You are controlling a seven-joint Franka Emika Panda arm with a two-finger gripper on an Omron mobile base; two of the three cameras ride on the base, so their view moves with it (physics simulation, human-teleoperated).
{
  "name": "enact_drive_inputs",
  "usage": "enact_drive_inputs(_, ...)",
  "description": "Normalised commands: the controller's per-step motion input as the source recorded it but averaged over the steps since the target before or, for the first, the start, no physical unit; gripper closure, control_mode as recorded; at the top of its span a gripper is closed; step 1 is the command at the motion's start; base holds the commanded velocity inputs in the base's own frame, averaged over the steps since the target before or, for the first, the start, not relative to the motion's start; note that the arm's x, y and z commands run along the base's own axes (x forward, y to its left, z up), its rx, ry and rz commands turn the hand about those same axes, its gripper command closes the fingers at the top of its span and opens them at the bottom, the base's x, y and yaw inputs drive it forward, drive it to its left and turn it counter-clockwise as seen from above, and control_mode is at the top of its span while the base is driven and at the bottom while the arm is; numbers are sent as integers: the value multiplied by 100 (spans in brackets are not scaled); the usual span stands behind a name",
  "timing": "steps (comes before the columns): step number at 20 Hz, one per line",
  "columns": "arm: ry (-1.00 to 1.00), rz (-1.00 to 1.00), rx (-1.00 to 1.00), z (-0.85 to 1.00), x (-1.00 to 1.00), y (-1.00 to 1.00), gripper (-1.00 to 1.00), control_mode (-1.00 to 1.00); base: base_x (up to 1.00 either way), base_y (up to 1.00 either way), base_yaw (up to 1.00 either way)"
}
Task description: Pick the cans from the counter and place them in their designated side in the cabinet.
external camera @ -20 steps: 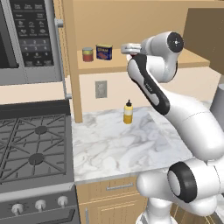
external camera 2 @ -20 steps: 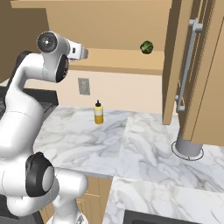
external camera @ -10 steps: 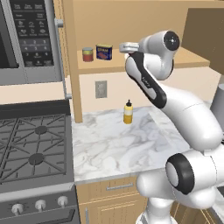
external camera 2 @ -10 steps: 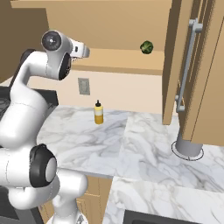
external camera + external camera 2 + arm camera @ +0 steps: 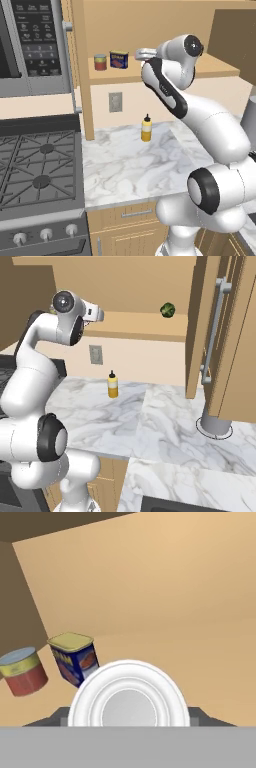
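Off to my claw's left, the red can with the yellow-green band is sitting on the cabinet shelf, with the dark blue tin just beside it. I'm clamping the short round can, which is hanging right in front of me at shelf level. I'm guessing it's stiff, lightish and slick, so I'm squeezing the curved sides mid-height.

Your arm rose from the base, elbow bent high, wrist level and reaching forward; your gripper sat closed around a round can, jaws partly apart on its sides
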Motion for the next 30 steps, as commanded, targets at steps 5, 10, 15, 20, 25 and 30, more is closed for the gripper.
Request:
enact_drive_inputs(5, 2, 1, 0, -7, 17, 1, 100, -100, 0, 0, 0)
enact_drive_inputs(10, 1, 1, 0, -7, 23, 4, 100, -100, 0, 0, 0)
enact_drive_inputs(15, 0, 1, 0, -4, 22, 6, 100, -100, 0, 0, 0)
enact_drive_inputs(20, 0, 1, 0, -2, 17, 5, 100, -100, 0, 0, 0)
enact_drive_inputs(25, 1, 1, 0, -3, 15, 2, 100, -100, 0, 0, 0)
enact_drive_inputs(30, 3, 0, -1, -5, 14, 0, 100, -100, 0, 0, 0)
